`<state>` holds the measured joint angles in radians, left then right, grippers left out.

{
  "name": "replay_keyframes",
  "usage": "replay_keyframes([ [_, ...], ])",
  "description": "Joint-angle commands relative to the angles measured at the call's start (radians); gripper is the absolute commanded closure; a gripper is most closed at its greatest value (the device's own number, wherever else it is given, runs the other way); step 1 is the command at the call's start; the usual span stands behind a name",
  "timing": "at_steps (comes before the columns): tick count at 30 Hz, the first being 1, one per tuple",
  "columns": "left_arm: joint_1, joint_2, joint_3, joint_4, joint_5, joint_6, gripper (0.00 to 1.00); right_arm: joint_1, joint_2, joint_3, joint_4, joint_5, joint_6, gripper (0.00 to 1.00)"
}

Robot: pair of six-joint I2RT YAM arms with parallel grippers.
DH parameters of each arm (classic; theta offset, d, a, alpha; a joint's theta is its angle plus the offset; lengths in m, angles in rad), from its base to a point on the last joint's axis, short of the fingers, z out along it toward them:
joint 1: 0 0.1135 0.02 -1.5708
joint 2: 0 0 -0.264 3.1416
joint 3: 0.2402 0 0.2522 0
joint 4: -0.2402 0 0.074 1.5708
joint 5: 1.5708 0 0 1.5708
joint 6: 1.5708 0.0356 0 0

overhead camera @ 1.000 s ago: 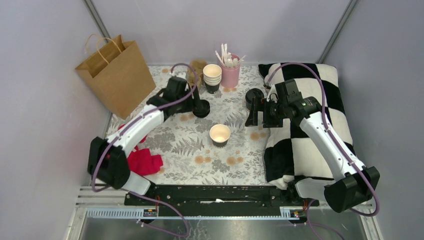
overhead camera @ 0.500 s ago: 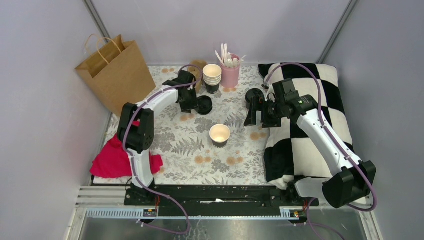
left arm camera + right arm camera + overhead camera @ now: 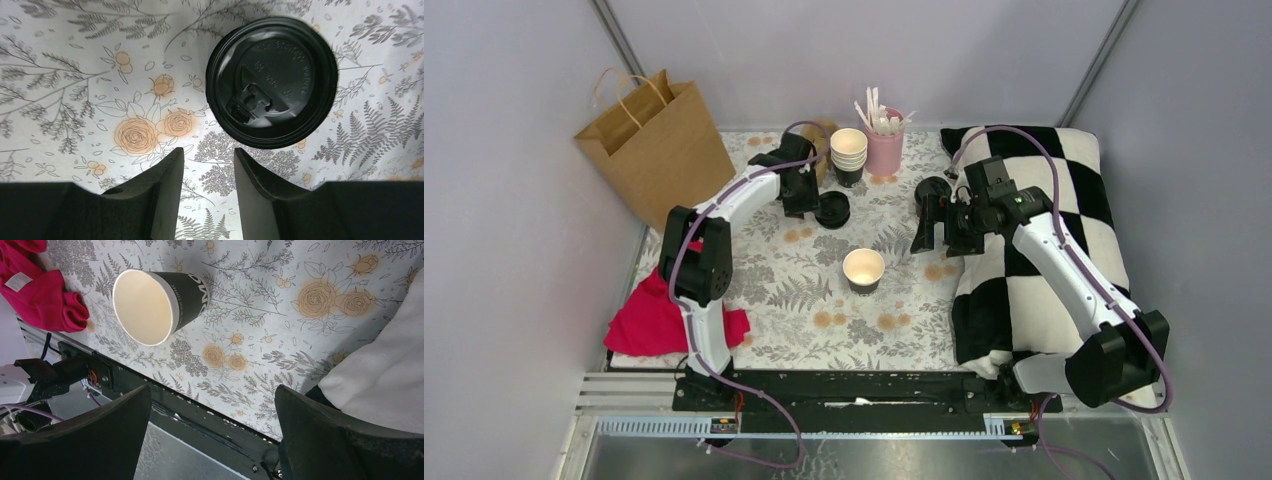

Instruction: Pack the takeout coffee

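Table: floral cloth [image 3: 794,290] spread inside plain grey walls, both arms reaching out over it.
Pillow: big black-and-white checked one [image 3: 1084,170] fills the right side, and the right arm stretches across it.
Paper bag: brown, with handles [image 3: 659,160], standing at the far left corner, well apart from the cup.
Red cloth: crumpled [image 3: 649,320] at the near left edge, by the left arm's base.
Right gripper: [image 3: 212,395] jaws spread wide, nothing in them, hanging over the cloth at the pillow's edge; the cup sits ahead of it, off to one side.
Left gripper: [image 3: 208,152] jaws only a narrow gap apart, gripping nothing, poised just short of the lid.
Pink cup: [image 3: 885,150] at the far edge, stuffed with white sticks.
Cup stack: nested lidless cups [image 3: 848,155] just beside the pink cup.
Paper cup: [image 3: 863,270] upright and uncovered mid-cloth, cream inside showing, between the two grippers.
Lid: round, black [image 3: 271,82], flat on the cloth, apart from its cup, near the cup stack.
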<state>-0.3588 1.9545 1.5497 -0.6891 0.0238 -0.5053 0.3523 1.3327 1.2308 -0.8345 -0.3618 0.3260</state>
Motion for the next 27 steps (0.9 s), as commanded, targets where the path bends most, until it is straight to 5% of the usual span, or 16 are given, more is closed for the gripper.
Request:
replay_keyframes([
  [1, 0.004, 0.009, 0.118, -0.001, -0.067, 0.052, 0.54, -0.001, 0.014, 0.022, 0.011, -0.026, -0.012, 0.0],
  [12, -0.007, 0.186, 0.314, -0.014, -0.088, 0.156, 0.7, -0.001, 0.025, 0.027, 0.002, -0.023, -0.016, 0.0],
  [27, -0.01, 0.226, 0.324, -0.012, -0.067, 0.186, 0.91, -0.001, 0.04, 0.033, 0.008, -0.028, -0.017, 0.0],
])
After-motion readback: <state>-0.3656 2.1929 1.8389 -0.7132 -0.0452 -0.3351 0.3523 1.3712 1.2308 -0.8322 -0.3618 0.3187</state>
